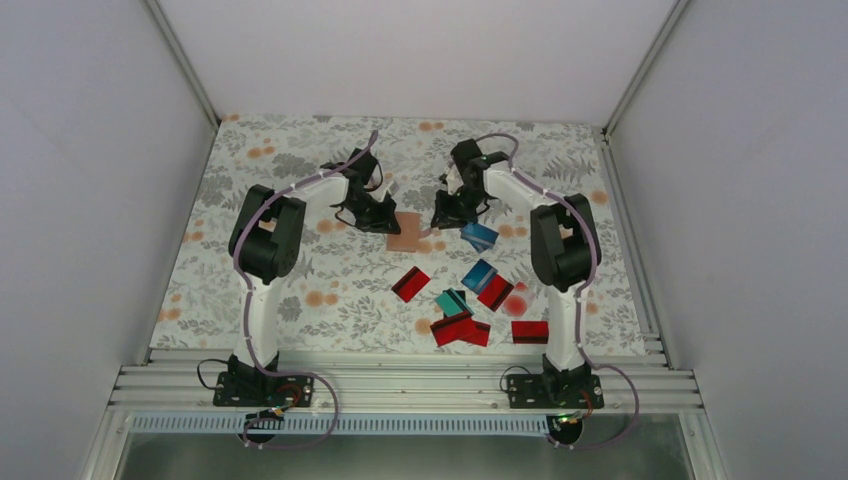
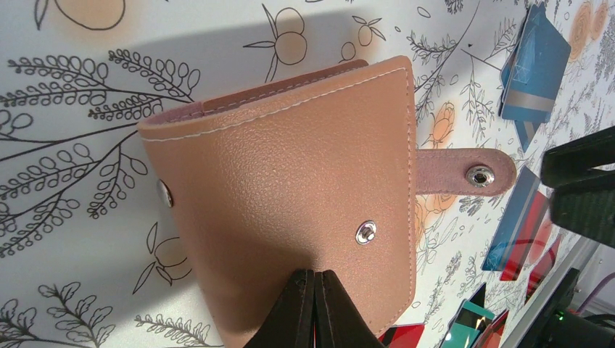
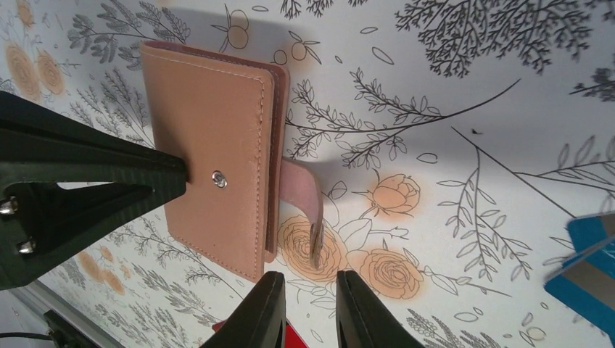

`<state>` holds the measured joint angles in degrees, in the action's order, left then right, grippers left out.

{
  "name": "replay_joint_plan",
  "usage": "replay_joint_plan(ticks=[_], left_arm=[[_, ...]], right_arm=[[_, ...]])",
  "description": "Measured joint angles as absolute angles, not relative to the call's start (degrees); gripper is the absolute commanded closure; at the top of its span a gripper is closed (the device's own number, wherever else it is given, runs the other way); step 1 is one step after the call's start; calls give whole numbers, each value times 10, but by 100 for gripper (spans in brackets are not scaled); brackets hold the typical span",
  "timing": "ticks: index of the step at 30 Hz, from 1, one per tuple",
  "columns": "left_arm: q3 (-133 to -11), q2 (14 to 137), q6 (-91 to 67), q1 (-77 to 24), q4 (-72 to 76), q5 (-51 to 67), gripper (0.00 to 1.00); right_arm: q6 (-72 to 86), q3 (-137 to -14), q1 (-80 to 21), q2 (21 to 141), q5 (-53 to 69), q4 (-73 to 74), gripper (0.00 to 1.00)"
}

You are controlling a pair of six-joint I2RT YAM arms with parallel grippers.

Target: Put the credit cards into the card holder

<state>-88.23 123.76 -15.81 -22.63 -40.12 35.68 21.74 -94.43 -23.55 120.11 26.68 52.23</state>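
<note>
Floral-printed tabletop (image 1: 260, 170), centre frame: tan leather-like rectangular card holder (image 2: 290, 188), left claw (image 2: 315, 274) closed against its face; right claw (image 3: 312, 279) slightly parted just below its strap (image 3: 301, 192)

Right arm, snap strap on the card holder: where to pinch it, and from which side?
The strap's free end, near its snap. It is unfastened and arches off the table past the card holder's edge, exposing both faces. Come from that side, where the right gripper sits; the shut left gripper takes the opposite side.
</note>
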Motion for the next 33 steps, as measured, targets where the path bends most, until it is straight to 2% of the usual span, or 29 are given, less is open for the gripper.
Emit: replay_joint_plan(ticks=[20, 25, 26, 30, 33], left_arm=[[-886, 1241, -156, -226, -404, 361, 98], [-891, 1244, -156, -226, -409, 362, 98], [-892, 1244, -156, -226, -410, 362, 98], [-894, 1246, -156, -226, -413, 363, 98], [-896, 1247, -156, -226, -414, 363, 98]], right_arm=[[218, -945, -239, 1246, 294, 510, 95], [217, -947, -239, 1249, 294, 511, 96], [217, -948, -239, 1249, 294, 511, 95], [214, -954, -239, 1249, 294, 514, 78], [214, -959, -239, 1249, 294, 515, 79]])
